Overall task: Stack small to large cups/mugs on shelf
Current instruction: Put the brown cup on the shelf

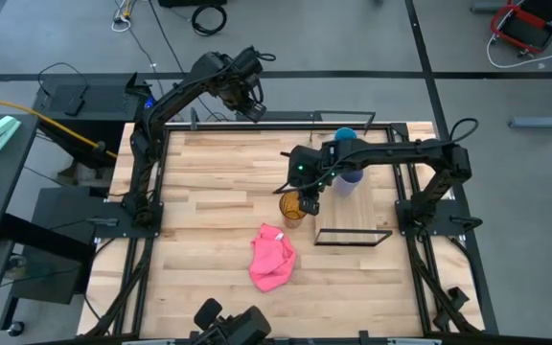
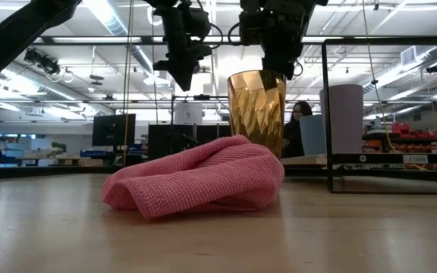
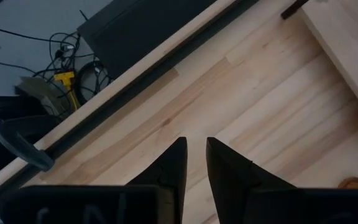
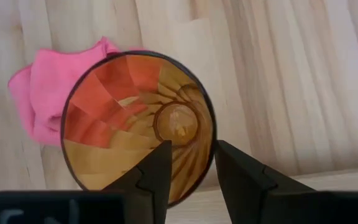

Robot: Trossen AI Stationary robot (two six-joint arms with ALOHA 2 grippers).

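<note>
Near the middle of the table (image 1: 209, 192), just beside the left edge of the shelf (image 1: 357, 216), stands the amber cup (image 1: 292, 207). It is upright on the table top, not on the shelf. The right gripper (image 1: 309, 205) is directly over the cup's rim. In the right wrist view its two fingers (image 4: 157, 171) sit on either side of the rim wall, one inside the cup (image 4: 138, 124) and one outside. They look close on the wall, but I cannot tell if they really press it. In the low view the same gripper (image 2: 279, 67) meets the top of the cup (image 2: 256, 106) from above.

On the shelf, toward its far edge, stand the purple cup (image 1: 351, 179) and the blue cup (image 1: 345, 137), the blue one nearer the far edge of the table. The right arm partly covers both of them. In the low view the purple cup (image 2: 342, 117) is upright on the shelf board (image 2: 385, 159).

Between the amber cup and the near edge of the table lies the pink cloth (image 1: 273, 257), crumpled, close to the cup but apart from it.

The left gripper (image 1: 253, 108) hangs over the far edge of the table, well apart from the cups. Its fingers (image 3: 169, 168) are nearly together, with only a narrow gap, and hold nothing.

A person (image 2: 298, 125) is seen in the room behind the table.
</note>
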